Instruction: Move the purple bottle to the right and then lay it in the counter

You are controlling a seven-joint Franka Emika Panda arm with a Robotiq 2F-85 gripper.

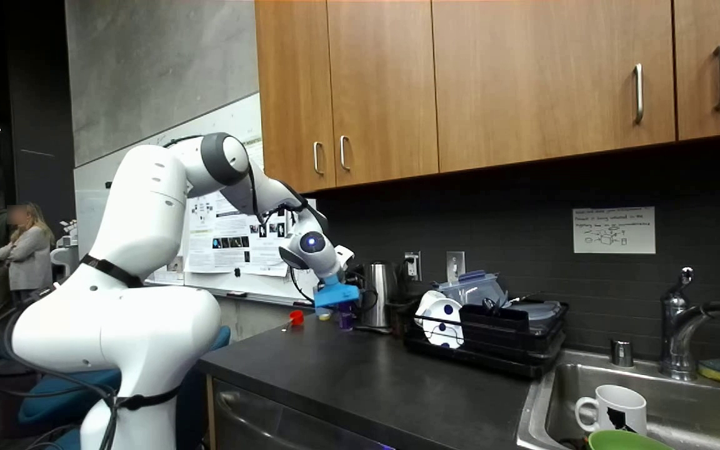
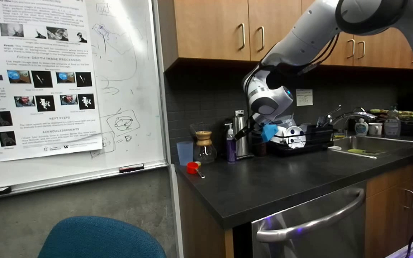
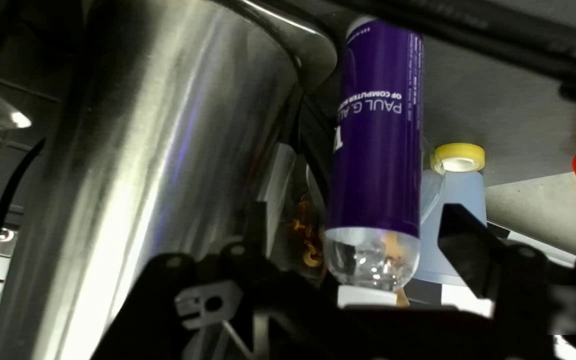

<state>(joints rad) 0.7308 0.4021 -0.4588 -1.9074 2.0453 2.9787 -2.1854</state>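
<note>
white glare streaks whiteboard (dim beneath cabinets)

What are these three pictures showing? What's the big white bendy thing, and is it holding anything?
That is a robot arm, which a person steers. Two pictures come from cameras outside the robot. The wrist view comes from a camera riding on the arm, so its gripper, the grabbing part, shows up close.

On the dark counter stand a purple bottle, a steel canister, a blue cup and a dish rack; a red scoop lies near one end.

Nothing seems held. In the wrist view the gripper's two fingers are apart, and the purple bottle shows between them with a gap on each side.
</note>
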